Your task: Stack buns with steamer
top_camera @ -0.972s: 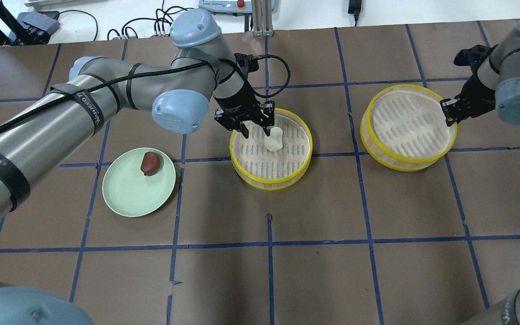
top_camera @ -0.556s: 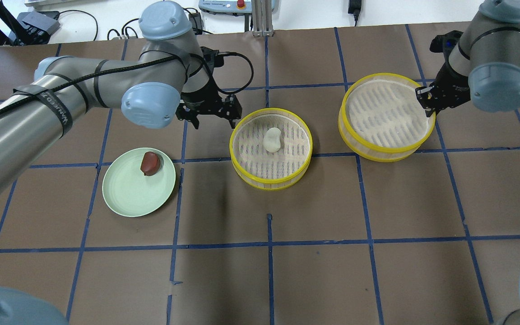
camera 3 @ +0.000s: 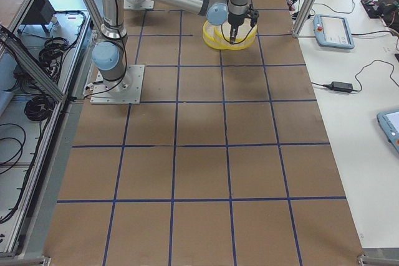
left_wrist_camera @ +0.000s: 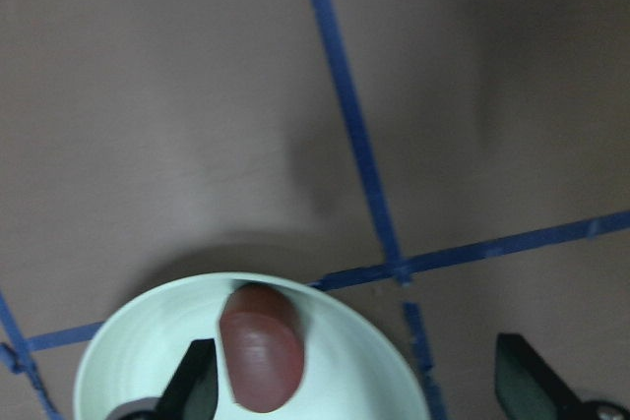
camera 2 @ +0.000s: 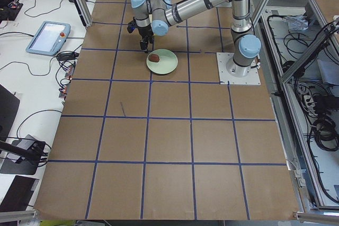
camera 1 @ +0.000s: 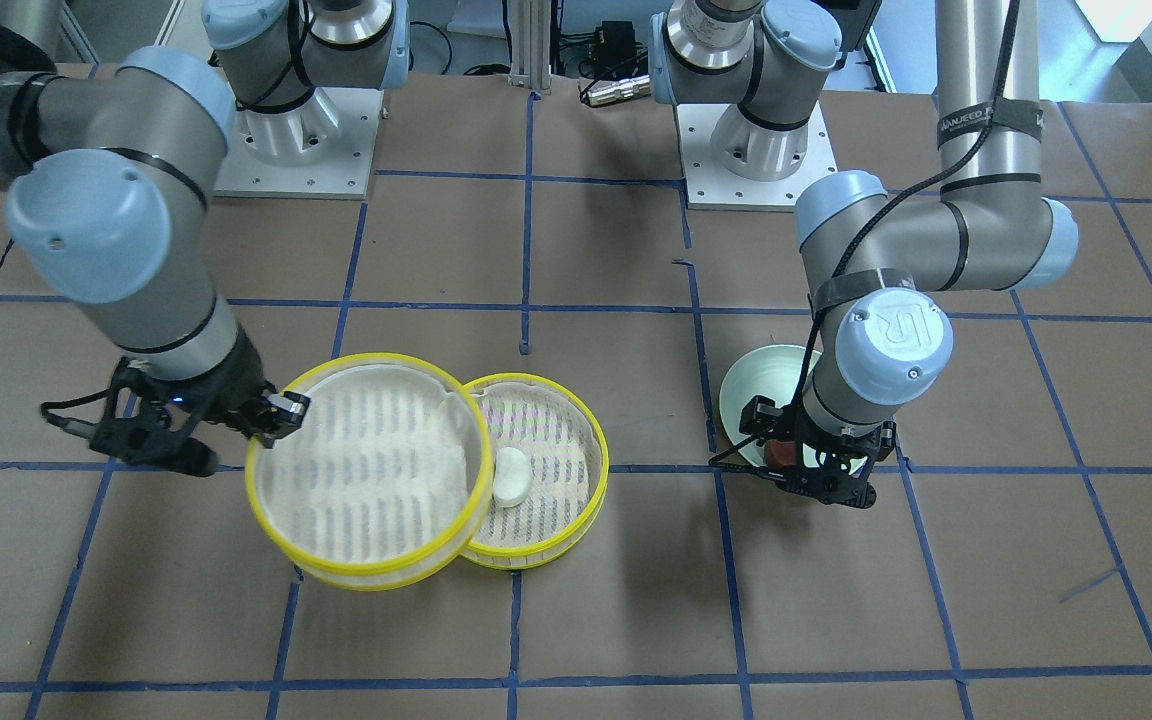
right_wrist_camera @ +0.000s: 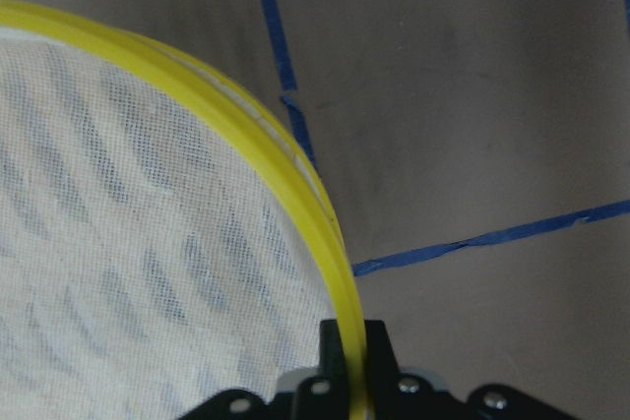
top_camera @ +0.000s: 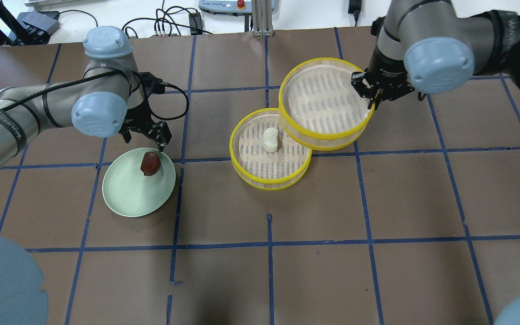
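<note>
The white bun (top_camera: 270,139) lies in the yellow-rimmed steamer tray (top_camera: 264,181) on the table, also in the front view (camera 1: 510,477). The dark reddish-brown bun (top_camera: 150,163) lies on the pale green plate (top_camera: 127,196). My left gripper (top_camera: 145,139) is open and empty over the plate's far edge; in the left wrist view (left_wrist_camera: 359,392) the brown bun (left_wrist_camera: 261,346) sits beside one finger. My right gripper (top_camera: 370,100) is shut on the rim of a second steamer tray (top_camera: 327,139), holding it raised and overlapping the first tray's far right edge. The right wrist view shows the pinch (right_wrist_camera: 346,341).
Brown paper with blue tape lines covers the table (top_camera: 269,271). Cables and a pendant lie beyond its far edge (top_camera: 224,6). The two arm bases (camera 1: 286,130) stand at the robot's side of the table.
My left gripper left the white bun in the tray and moved left to the plate. My right gripper carried the second tray left until it overlaps the first.
</note>
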You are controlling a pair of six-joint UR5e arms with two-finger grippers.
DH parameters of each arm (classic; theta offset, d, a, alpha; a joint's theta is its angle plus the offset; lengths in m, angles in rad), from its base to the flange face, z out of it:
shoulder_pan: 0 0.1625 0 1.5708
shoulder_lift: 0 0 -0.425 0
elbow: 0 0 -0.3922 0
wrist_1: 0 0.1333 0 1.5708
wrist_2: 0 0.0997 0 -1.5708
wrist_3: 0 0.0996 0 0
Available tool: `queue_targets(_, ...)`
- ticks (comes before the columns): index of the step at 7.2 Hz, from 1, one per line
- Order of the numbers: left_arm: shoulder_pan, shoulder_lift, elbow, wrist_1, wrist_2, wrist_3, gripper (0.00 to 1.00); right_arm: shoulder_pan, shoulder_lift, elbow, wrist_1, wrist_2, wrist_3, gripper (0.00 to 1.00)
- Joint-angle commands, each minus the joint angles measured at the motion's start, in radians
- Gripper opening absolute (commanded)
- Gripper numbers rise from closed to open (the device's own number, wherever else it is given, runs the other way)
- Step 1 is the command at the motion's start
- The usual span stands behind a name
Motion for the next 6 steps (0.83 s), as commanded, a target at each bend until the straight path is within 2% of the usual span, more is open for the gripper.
queue_targets(1, 0.021, -0.013, -0.064, -0.006, -0.033, 0.068, 1.0, 0.125, 0.049, 0.0, 0.0, 0.001, 0.148, 0.08)
queue_targets(2, 0.021, -0.037, -0.066, -0.006, -0.038, 0.094, 0.84, 0.136, 0.054, 0.026, 0.0, 0.004, 0.154, 0.08)
queue_targets(3, 0.021, -0.048, -0.057, -0.006, -0.038, 0.087, 0.48, 0.138, 0.056, 0.044, -0.012, 0.004, 0.153, 0.08)
queue_targets(4, 0.021, -0.044, -0.045, -0.001, -0.038, 0.087, 0.21, 0.138, 0.054, 0.046, -0.018, 0.006, 0.154, 0.08)
queue_targets(5, 0.021, -0.041, -0.039, 0.008, -0.038, 0.078, 0.12, 0.139, 0.053, 0.044, -0.027, 0.036, 0.157, 0.08)
queue_targets(6, 0.021, -0.032, -0.023, 0.007, -0.039, 0.063, 0.08, 0.139, 0.054, 0.044, -0.055, 0.068, 0.18, 0.08)
